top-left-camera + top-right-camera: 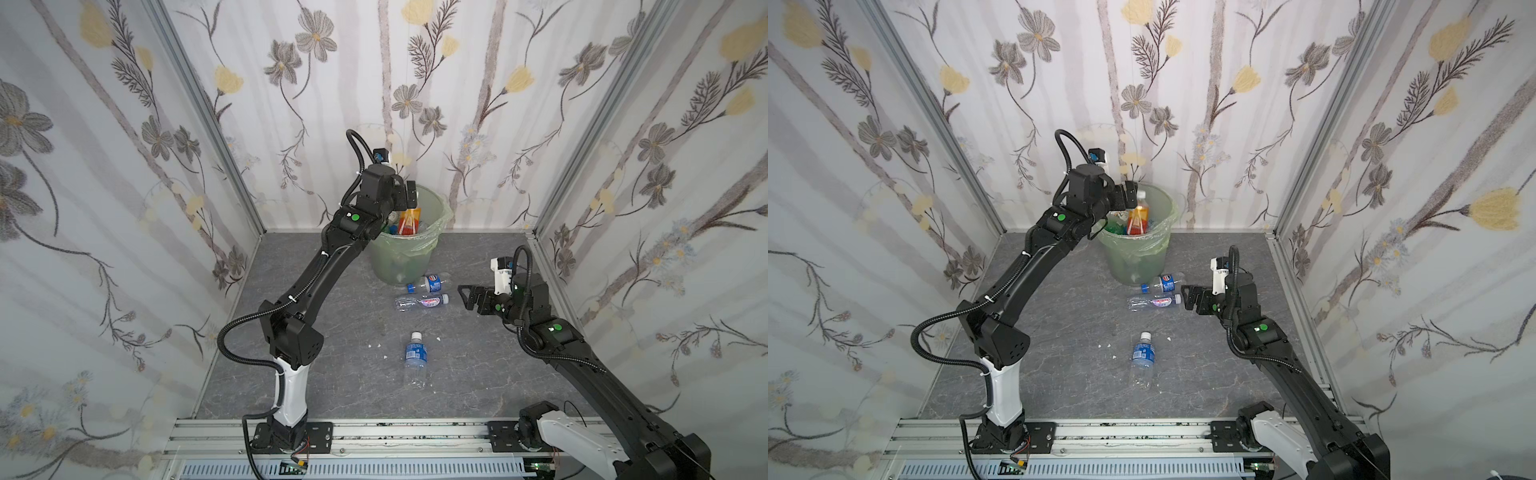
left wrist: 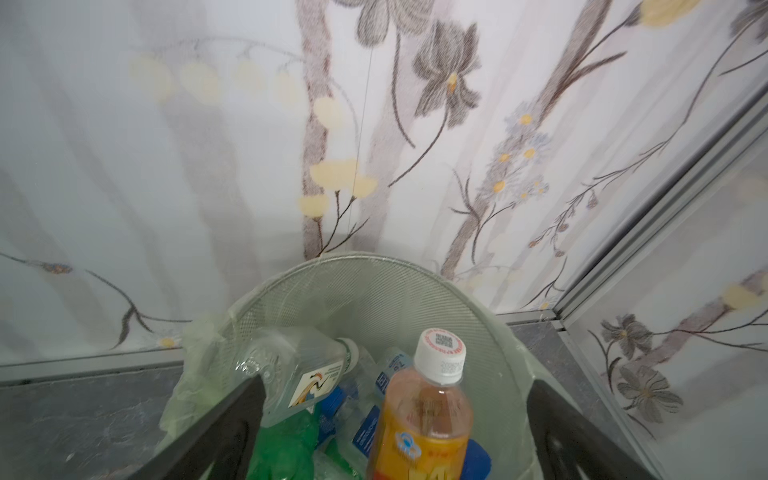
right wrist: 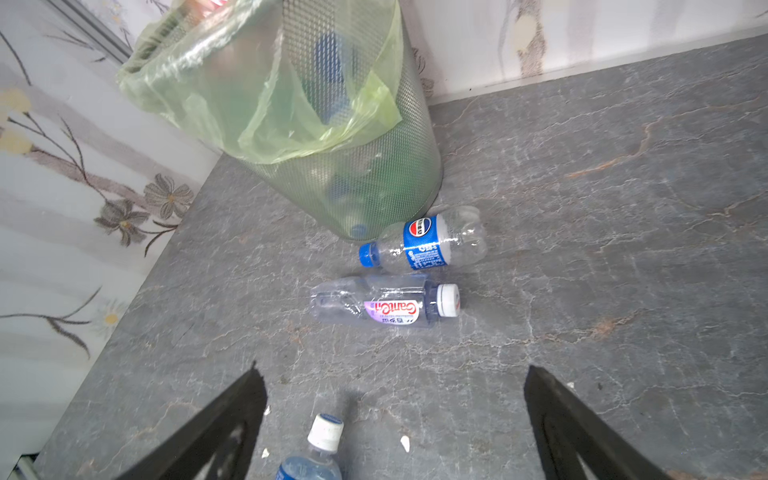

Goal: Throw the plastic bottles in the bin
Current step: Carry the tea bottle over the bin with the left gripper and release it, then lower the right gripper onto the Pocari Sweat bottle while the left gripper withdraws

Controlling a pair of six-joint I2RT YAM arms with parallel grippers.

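Left pincer (image 2: 397,380): jaws wide apart and gripping nothing, poised over the round pale-green mesh bin with a green bag liner (image 2: 374,259).
Orange bottle: a tall orange-labelled plastic bottle with a white cap (image 2: 424,419) stands upright between and below the left pincer's fingers, on top of the green and clear bottles already in the bin.
Risk at the bin: the heap looks high. If a finger brushes the upright bottle as the pincer pulls back, it could topple over the rim.
Right pincer (image 3: 392,370): spread wide and empty, low above the grey marbled table (image 3: 582,208).
Bottles left: a clear bottle with a blue label and blue cap (image 3: 424,243) lies farthest ahead of it, against the bin's foot. A crushed clear bottle with a pink-lettered label (image 3: 386,305) lies nearer ahead. A blue-labelled bottle with a white cap (image 3: 316,453) lies just under its fingertips.
Risk on pickup: round, light bottles may roll or squirt out of the closing jaws. Shoving the farthest one could nudge the bin.
Risk of overflow: three more may not fit.
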